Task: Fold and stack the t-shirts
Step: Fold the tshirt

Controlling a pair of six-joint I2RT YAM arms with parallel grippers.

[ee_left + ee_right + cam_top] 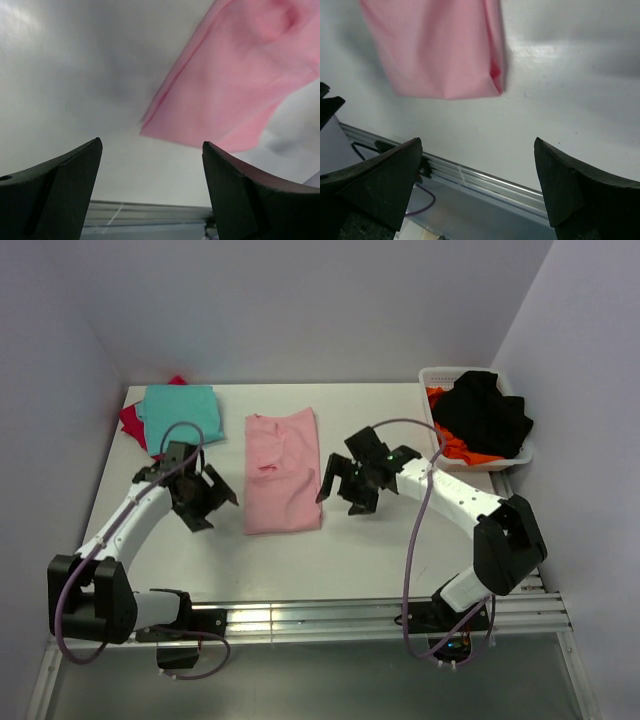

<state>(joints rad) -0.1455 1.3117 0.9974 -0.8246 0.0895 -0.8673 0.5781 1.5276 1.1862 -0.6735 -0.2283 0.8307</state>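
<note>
pink t-shirt [283, 472]: soft matt cloth | table [300, 565]: smooth, perhaps laminate

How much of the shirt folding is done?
Done: the teal t-shirt lies folded on the red t-shirt in the far left corner. In hand: the pink t-shirt lies mid-table, folded into a long strip; the left gripper and right gripper stand open beside it. Left: probably fold it shorter, stack it, and the basket holds more clothes.

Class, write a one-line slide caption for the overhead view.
Folded pink t-shirt lies between the open left gripper and open right gripper; teal t-shirt rests on red t-shirt at back left.
</note>
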